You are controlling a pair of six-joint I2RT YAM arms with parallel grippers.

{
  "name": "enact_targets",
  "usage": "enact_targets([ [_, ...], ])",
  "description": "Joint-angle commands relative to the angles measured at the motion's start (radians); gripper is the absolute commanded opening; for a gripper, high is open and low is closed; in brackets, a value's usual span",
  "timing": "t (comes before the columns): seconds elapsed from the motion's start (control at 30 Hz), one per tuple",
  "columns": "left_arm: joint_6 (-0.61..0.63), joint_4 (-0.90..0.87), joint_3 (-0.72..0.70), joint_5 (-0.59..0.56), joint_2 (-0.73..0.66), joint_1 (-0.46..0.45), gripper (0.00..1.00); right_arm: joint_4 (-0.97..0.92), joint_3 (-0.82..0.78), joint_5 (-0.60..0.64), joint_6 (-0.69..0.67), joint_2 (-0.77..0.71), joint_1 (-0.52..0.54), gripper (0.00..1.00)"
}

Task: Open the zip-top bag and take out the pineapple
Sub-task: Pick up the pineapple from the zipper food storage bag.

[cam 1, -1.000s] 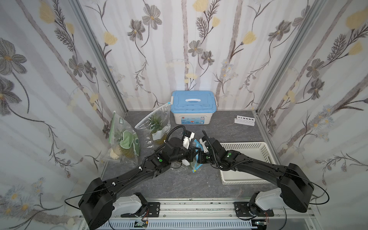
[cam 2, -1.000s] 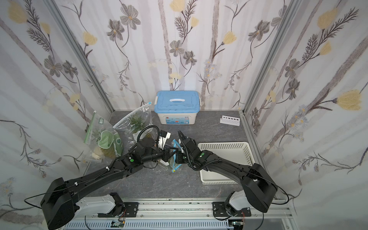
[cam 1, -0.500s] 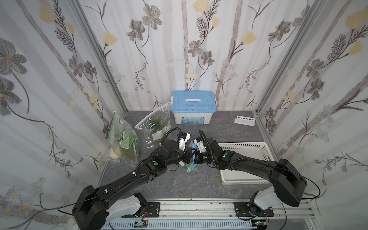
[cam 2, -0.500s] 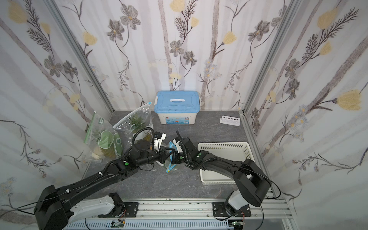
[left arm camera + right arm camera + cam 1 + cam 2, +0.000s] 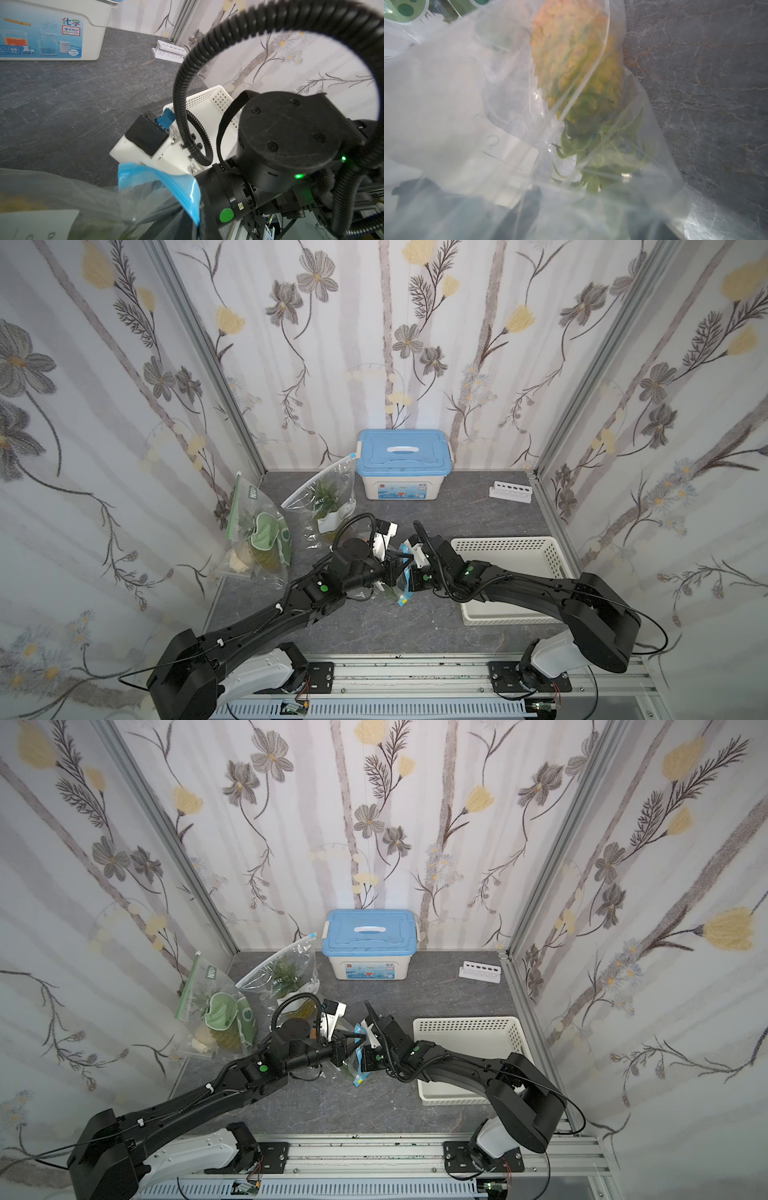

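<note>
Two arms filled most of what I watched: the left arm [image 5: 257, 618] and the right arm [image 5: 540, 593] reached in from the near edge and met over the grey table [image 5: 457, 514], just left of the white basket [image 5: 507, 540]. Over the last second both wrists had drifted slightly toward the robot's left, and the bag [image 5: 402, 587] had gone along between them. I judged from this that the mouth was being worked rather than finished, and nothing had come out. The bag lay near the middle of the table, touching both grippers, its clear film crumpled and partly hidden under the left wrist. The pineapple [image 5: 577, 62] was inside it. Through the film, in the right wrist view, I saw an orange-yellow scaly body with green leaves at the end nearer that camera, blurred by folds of plastic. The blue zip strip [image 5: 160, 182] stood bent and creased, close against the right arm's wrist. The left gripper [image 5: 397, 566] was fully closed and, as far as I could make out, pinched on the bag's top edge. The right gripper [image 5: 410, 573] sat against the bag's other side, its jaws veiled by film. I could not tell how wide they stood or whether they held anything.
</note>
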Motion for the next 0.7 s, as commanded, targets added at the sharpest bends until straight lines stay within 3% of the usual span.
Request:
enact_targets([
  [0.0, -0.002, 0.072, 0.003, 0.001, 0.001, 0.000, 0.00, 0.046, -0.006, 0.010, 0.017, 0.045, 0.005, 0.66],
  [0.3, -0.005, 0.033, -0.039, -0.033, -0.032, 0.000, 0.00, 0.250, 0.017, -0.027, 0.052, 0.205, 0.011, 0.63],
  [0.37, 0.000, 0.017, -0.046, -0.049, -0.047, 0.000, 0.00, 0.271, 0.024, -0.031, 0.054, 0.227, 0.012, 0.53],
  [0.5, 0.004, -0.012, -0.065, -0.072, -0.077, -0.001, 0.00, 0.308, 0.015, -0.030, 0.057, 0.240, 0.013, 0.16],
  [0.6, 0.014, -0.055, -0.078, -0.107, -0.109, 0.000, 0.20, 0.338, -0.004, -0.041, 0.056, 0.210, 0.013, 0.00],
  [0.67, 0.036, -0.119, -0.083, -0.161, -0.141, 0.001, 0.37, 0.335, -0.017, -0.045, 0.049, 0.167, 0.013, 0.00],
])
